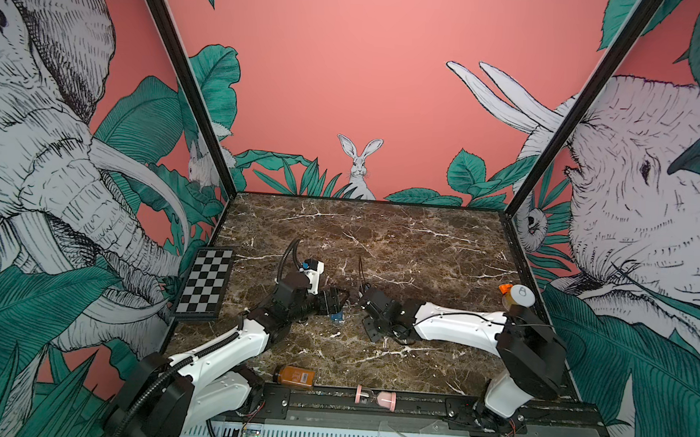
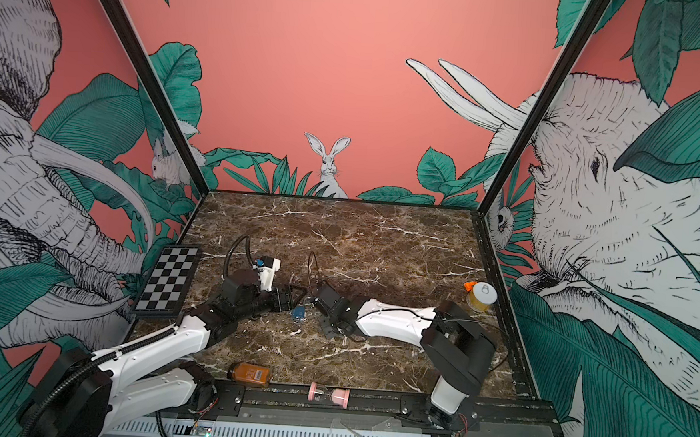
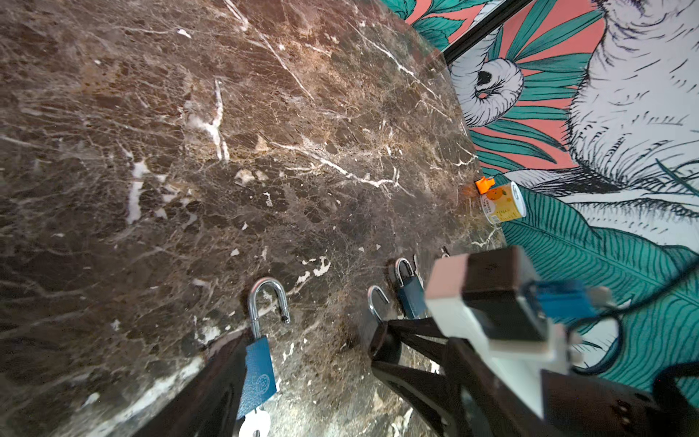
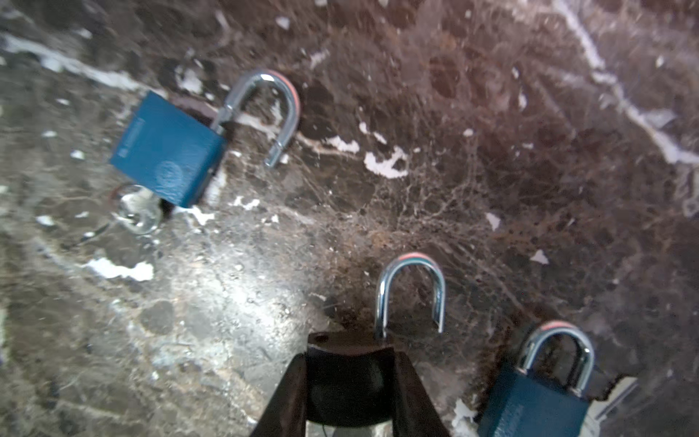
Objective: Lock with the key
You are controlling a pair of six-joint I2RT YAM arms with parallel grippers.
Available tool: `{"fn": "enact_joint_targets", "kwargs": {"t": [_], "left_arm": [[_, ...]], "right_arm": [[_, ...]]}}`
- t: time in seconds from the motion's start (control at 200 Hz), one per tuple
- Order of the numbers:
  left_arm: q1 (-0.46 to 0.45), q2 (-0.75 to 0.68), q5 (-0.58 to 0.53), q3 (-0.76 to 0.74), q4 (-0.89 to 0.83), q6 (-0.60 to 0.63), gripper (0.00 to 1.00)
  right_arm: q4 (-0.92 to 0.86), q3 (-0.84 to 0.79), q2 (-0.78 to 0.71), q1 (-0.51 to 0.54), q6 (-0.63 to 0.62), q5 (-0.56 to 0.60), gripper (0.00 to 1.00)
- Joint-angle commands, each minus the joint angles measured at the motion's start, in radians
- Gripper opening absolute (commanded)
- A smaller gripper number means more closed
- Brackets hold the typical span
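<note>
My right fingers pinch the body of the first padlock, its shackle sprung open. My left fingers stand spread wide over the second padlock, which lies open on the counter with the key in its base. The third padlock, blue, lies shut just beside my right fingers.

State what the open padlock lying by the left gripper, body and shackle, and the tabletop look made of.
Padlock body: likely metal, blue textured paint, stamped emblem. Shackle: polished steel, mirror glints. Tabletop: brown marble-look, white veins, glossy; possibly a print.
</note>
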Motion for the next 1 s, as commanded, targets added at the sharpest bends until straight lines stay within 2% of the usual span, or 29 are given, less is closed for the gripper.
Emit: {"fn": "enact_joint_targets", "kwargs": {"t": [0.0,0.125,0.31,0.585,0.75,0.99], "left_arm": [[0.003,0.024,-0.001,0.043,-0.034,0.025,0.82],[0.003,0.091,0.06,0.059,0.04,0.003,0.81],[0.0,0.179,0.177,0.055,0.257,-0.073,0.77],[-0.02,0.263,0.274,0.076,0.381,-0.112,0.74],[-0.043,0.32,0.319,0.112,0.376,-0.11,0.67],[-0.061,0.388,0.373,0.129,0.433,-0.144,0.48]], "right_arm": [[0.09,-0.028,-0.086,-0.005,-0.108,-0.039,0.29],[0.135,-0.058,-0.151,-0.004,-0.166,-0.081,0.29],[0.129,-0.049,-0.193,-0.004,-0.207,-0.08,0.29],[0.119,-0.028,-0.193,-0.003,-0.218,-0.079,0.29],[0.123,-0.021,-0.2,-0.003,-0.226,-0.076,0.29],[0.119,-0.016,-0.21,-0.001,-0.228,-0.062,0.29]]}}
